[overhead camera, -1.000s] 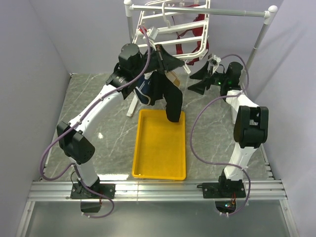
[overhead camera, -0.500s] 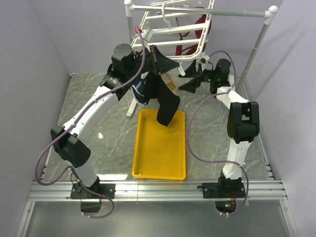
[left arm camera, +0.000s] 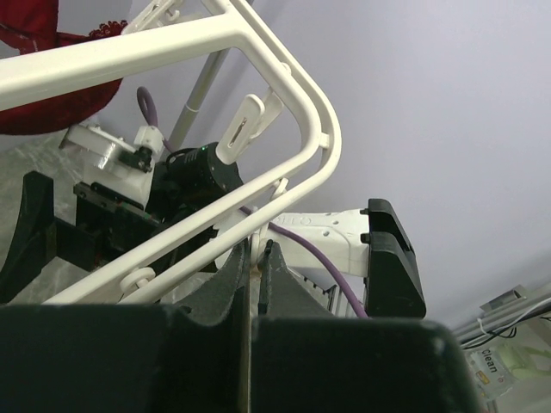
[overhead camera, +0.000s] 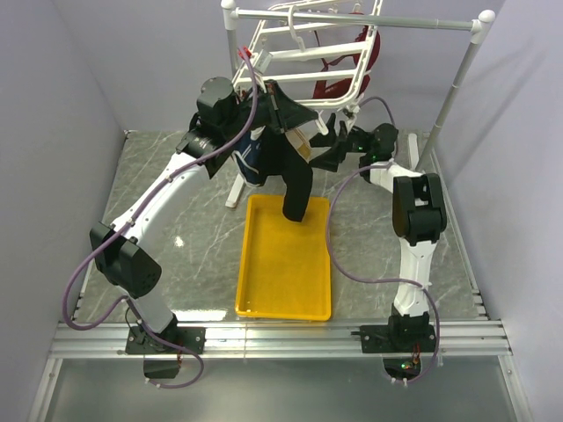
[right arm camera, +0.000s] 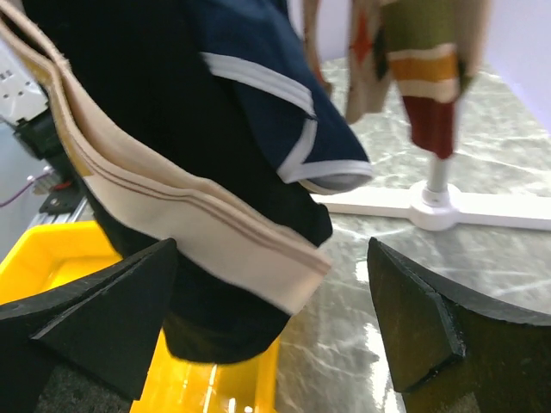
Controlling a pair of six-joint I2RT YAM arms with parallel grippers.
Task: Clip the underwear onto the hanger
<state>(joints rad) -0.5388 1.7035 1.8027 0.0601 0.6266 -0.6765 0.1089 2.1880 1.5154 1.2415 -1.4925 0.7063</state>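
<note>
The left gripper [overhead camera: 280,98] has its jaws clamped on the white hanger, with the black underwear [overhead camera: 296,180] hanging just under it. The cloth hangs over the yellow tray's [overhead camera: 244,264] far end. Just to its right, the right gripper [overhead camera: 327,145] faces the waistband, jaws spread wide.

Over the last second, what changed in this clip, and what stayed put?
The right gripper, jaws wide open, swung left across the table toward the hanging underwear and now faces its waistband up close, gripping nothing. Early on, the left gripper shifted slightly left, carrying the hanger with the underwear under it. Unchanged: the left gripper shut on the hanger, the right open, the yellow tray in place.
</note>
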